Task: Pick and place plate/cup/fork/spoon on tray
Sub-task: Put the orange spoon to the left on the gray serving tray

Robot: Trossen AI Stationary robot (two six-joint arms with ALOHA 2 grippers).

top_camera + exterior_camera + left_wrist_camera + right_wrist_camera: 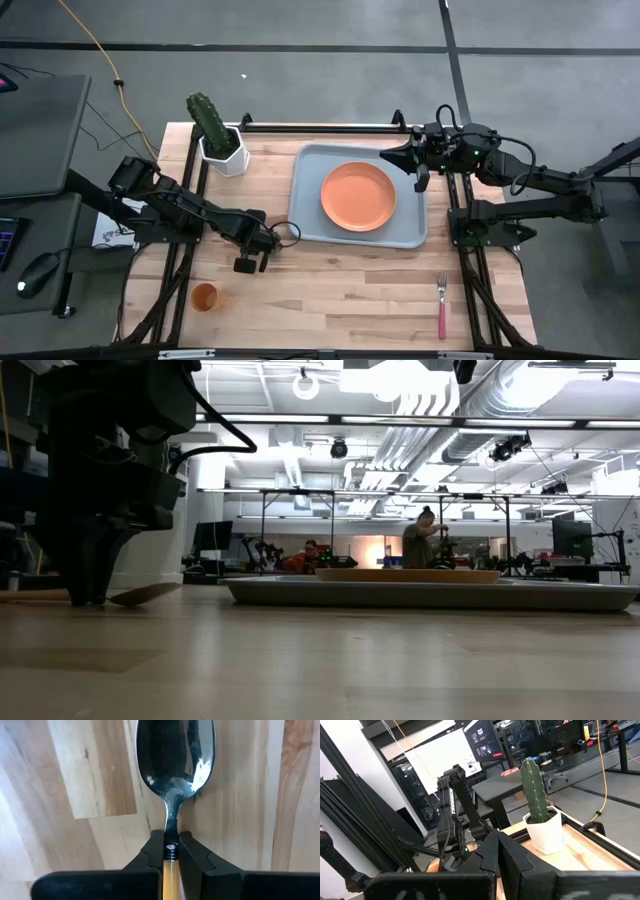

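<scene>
Spoon step: my left claw [171, 851] is pinching the spoon [175, 765] at its neck, low on the desk [330, 290]; next I lift, carry to the tray [310, 215]

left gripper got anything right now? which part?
Yes. The left gripper is shut on the spoon, pinching the top of its handle just below the neck, with the bowl sticking out past the fingertips. The right gripper is shut on nothing.

Two black cable-looped arms
</scene>
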